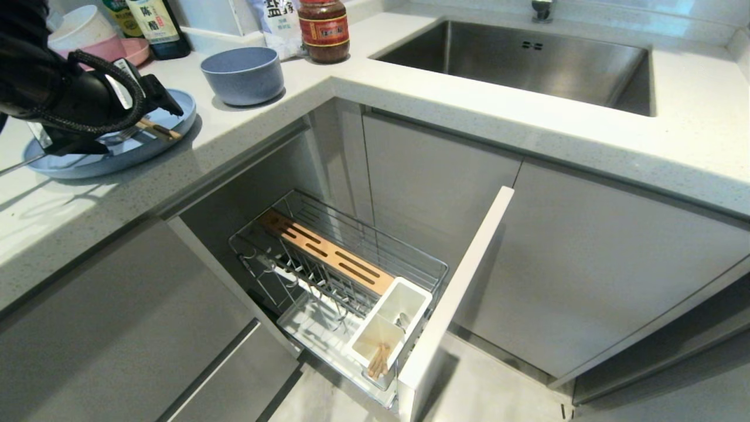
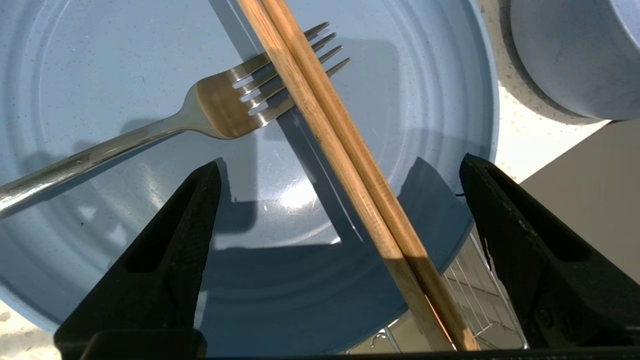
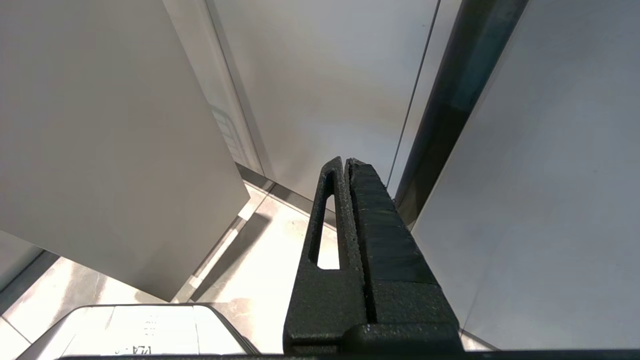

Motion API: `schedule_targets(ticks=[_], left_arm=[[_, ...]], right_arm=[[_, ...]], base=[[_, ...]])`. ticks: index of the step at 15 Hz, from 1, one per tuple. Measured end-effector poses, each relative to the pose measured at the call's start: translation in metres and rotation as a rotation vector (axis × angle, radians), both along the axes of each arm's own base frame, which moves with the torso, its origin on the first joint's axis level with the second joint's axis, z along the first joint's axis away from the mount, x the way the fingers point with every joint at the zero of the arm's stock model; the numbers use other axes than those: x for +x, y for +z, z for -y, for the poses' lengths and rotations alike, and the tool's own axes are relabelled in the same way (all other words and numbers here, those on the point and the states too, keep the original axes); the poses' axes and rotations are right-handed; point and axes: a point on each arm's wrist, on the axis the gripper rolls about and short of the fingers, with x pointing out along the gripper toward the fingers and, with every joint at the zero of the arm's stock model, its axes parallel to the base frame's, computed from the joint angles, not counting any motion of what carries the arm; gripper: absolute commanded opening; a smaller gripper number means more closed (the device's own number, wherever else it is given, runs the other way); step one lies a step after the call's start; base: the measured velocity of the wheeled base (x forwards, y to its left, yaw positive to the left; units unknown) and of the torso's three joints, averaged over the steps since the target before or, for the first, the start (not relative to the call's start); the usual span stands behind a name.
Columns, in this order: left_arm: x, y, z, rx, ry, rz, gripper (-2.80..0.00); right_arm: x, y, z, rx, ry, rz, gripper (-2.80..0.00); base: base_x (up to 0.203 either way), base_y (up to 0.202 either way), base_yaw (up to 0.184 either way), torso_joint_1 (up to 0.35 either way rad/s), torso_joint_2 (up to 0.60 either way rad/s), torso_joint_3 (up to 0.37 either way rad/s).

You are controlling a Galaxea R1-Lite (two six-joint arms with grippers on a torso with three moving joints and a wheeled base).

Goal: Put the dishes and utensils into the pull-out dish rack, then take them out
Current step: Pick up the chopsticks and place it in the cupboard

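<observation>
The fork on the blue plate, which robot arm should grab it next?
Probably the left. Its gripper hangs open right over the plate, where the fork lies under the chopsticks. The right gripper is shut, down by the cabinet doors, away from the counter.

Steel sink point(image 1: 527, 58), red-labelled jar point(image 1: 324, 29), vinegar bottle point(image 1: 157, 26) on the countertop point(image 1: 674, 135).

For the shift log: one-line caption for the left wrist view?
Left gripper, jaws open, over chopsticks crossing fork on blue plate.
</observation>
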Motion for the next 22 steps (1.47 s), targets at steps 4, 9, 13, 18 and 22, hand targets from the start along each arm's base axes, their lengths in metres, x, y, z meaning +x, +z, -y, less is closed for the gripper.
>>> schedule_targets(ticks=[4, 9, 13, 18, 22], left_arm=[[0.0012, -0.0008, 0.0001, 0.001, 0.002, -0.003, -2.80], [0.0025, -0.0014, 0.0001, 0.003, 0.003, -0.004, -2.80], [0.0023, 0.0000, 0.0005, 0.002, 0.002, 0.006, -2.80], [0.0011, -0.0004, 0.0001, 0.003, 0.000, 0.000, -2.80], [-0.0029, 0.0022, -0.0012, 0.005, 0.012, 0.011, -2.80]], right_arm=[[0.0000, 0.0000, 0.0000, 0.000, 0.000, 0.000, -2.80], [0.0000, 0.0000, 0.0000, 0.000, 0.000, 0.000, -2.80], [0.0000, 0.0000, 0.0000, 0.000, 0.000, 0.000, -2.80], [0.0000, 0.0000, 0.0000, 0.000, 0.000, 0.000, -2.80], [0.0000, 0.0000, 0.0000, 0.000, 0.000, 0.000, -2.80]], base=[[0.000, 0.000, 0.000, 0.000, 0.00, 0.000], [0.000, 0.000, 0.000, 0.000, 0.00, 0.000], [0.000, 0.000, 0.000, 0.000, 0.00, 0.000], [0.000, 0.000, 0.000, 0.000, 0.00, 0.000], [0.000, 0.000, 0.000, 0.000, 0.00, 0.000]])
